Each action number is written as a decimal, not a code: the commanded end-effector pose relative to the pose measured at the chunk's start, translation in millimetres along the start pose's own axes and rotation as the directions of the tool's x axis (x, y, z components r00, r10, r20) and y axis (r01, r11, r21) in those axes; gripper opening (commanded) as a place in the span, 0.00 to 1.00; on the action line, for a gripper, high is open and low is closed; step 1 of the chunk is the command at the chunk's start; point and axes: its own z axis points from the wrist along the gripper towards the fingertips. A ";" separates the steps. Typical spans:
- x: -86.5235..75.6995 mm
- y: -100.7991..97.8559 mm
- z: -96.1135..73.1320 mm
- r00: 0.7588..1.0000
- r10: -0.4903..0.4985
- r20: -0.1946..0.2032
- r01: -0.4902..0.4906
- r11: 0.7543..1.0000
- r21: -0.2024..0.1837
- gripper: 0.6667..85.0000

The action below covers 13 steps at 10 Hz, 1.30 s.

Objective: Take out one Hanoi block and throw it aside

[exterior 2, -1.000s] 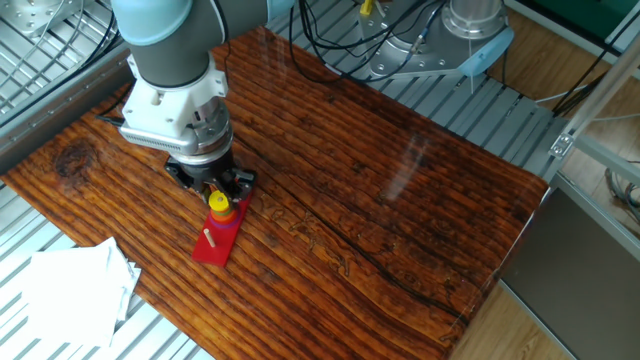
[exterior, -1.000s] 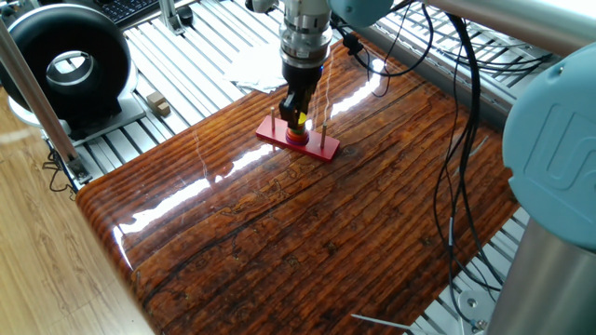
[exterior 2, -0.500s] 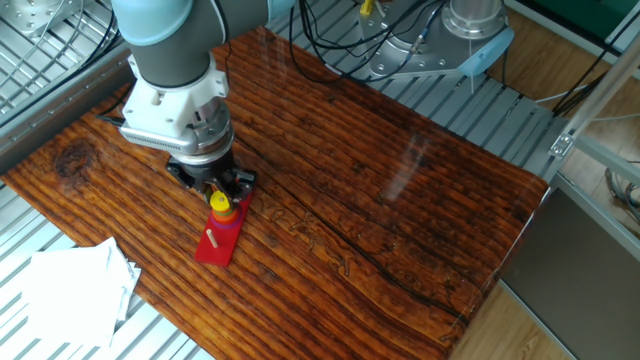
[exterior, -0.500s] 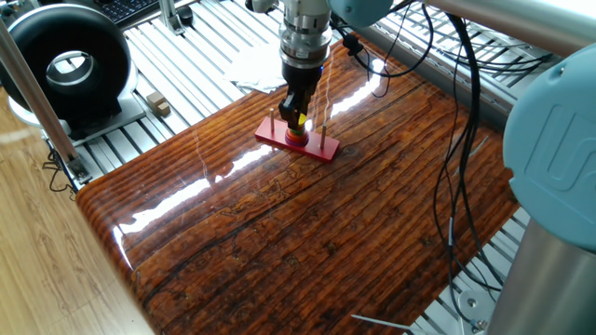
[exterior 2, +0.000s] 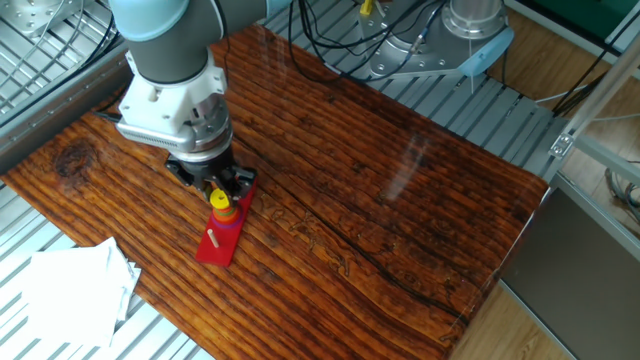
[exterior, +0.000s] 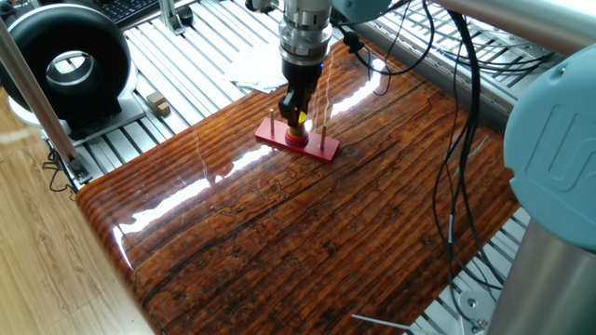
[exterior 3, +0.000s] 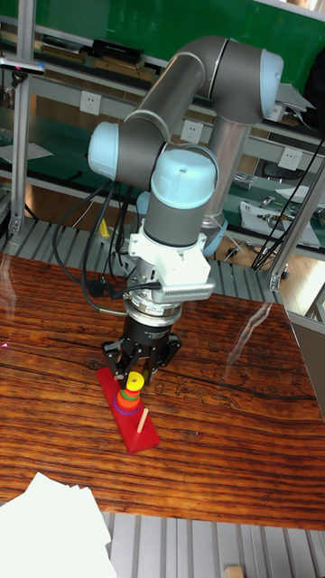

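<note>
The Hanoi block [exterior 3: 135, 379] is a tiny yellow disc on top of a stack of orange [exterior 3: 134, 391] and darker discs, on a peg of the flat red base [exterior 3: 140, 433]. The block also shows in one fixed view [exterior: 300, 119] and in the other fixed view [exterior 2: 219, 201]. My gripper [exterior 3: 136, 368] points straight down over the stack, one finger on each side of the yellow disc at its height. I cannot tell whether the fingers touch the disc. A bare thin peg [exterior 3: 142, 419] stands free on the base's near end.
White paper sheets [exterior 2: 70, 285] lie off the wooden tabletop's corner on the slatted metal frame. A black ring-shaped device [exterior: 70, 60] and a small wooden block [exterior: 158, 104] sit beyond the table's edge. Cables [exterior: 456, 112] hang over the table's far side.
Almost nothing differs; the gripper stays around the top of the stack, with at most a very slight shift.
</note>
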 end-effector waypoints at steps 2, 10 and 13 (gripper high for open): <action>-1.9 -0.2 -11.7 1.000 0.006 0.003 -0.006 1.000 -0.011 0.37; -7.4 -12.9 -46.0 1.000 0.006 0.007 -0.006 1.000 -0.008 0.34; -9.2 -61.9 -44.2 0.999 -0.032 0.001 0.032 0.998 0.054 0.31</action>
